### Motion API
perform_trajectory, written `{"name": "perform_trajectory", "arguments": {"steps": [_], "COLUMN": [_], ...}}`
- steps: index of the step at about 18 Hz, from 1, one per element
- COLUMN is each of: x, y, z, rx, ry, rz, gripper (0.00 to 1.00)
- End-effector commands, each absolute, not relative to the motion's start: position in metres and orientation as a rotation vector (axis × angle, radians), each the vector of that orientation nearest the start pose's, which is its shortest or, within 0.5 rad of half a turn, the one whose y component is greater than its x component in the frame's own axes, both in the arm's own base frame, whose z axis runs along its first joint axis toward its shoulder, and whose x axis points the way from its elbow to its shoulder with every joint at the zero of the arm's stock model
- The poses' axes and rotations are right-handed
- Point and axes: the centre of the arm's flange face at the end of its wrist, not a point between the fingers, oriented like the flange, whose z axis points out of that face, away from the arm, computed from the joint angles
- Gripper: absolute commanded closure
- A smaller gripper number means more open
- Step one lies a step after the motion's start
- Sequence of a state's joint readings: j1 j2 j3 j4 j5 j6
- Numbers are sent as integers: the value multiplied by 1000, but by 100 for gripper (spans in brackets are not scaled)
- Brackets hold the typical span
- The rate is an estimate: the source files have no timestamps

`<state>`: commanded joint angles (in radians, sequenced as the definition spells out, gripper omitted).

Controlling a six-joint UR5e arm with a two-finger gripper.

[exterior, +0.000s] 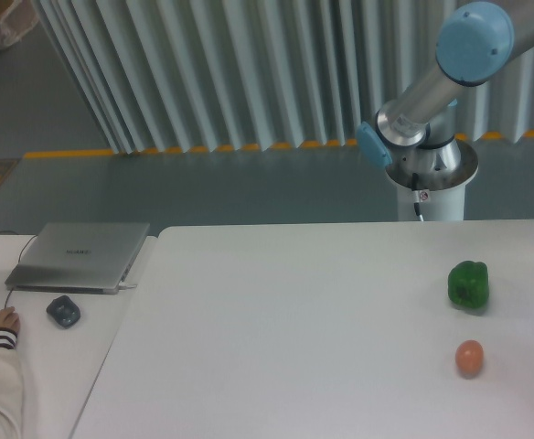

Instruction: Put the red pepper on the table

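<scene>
From the fixed camera, the table (276, 320) is a smooth, matte white slab with rounded corners. On its right side sit one glossy, lumpy green pepper (468, 284) and, nearer, one small orange-pink egg-shaped thing (469, 358), apart from each other. No red pepper shows anywhere in view. Only the arm's grey tubes and blue joint caps (473, 38) appear at far right; the pincer is out of frame, so I can't tell its state. Left, a smaller desk (57, 357) holds one closed silver laptop (81, 255) and one dark mouse (63, 311).

White table (294, 320), green bell pepper (468, 284), orange-pink egg-shaped thing (469, 358), silver laptop (80, 255), dark grey mouse (63, 311), grey-and-pale-blue robot arm (450, 64), yellow floor stripe (157, 150).
</scene>
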<state>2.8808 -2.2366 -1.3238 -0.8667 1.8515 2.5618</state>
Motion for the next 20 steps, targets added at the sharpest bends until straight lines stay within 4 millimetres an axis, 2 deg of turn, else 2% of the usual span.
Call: {"name": "perform_trajectory", "arguments": {"steps": [3, 6, 7, 8, 9, 10, 14, 17, 18, 20], "x": [-689, -687, -683, -680, -677, -676, -667, -665, -670, -674], "y": [293, 294, 302, 306, 305, 304, 304, 312, 314, 317], "z": [272, 274, 273, 271, 270, 269, 274, 290, 302, 308], "rx": [-2871, -2904, -2903, -2921, -2929, -2940, -2972, -2990, -2996, -3001], "ry": [1983, 1926, 1925, 1893, 1872, 1851, 1796, 1828, 1833, 1832], "rz": [283, 290, 291, 293, 291, 291, 292, 347, 389, 423], "gripper": [61, 64, 73, 71, 15, 0, 0, 0, 0, 0]}}
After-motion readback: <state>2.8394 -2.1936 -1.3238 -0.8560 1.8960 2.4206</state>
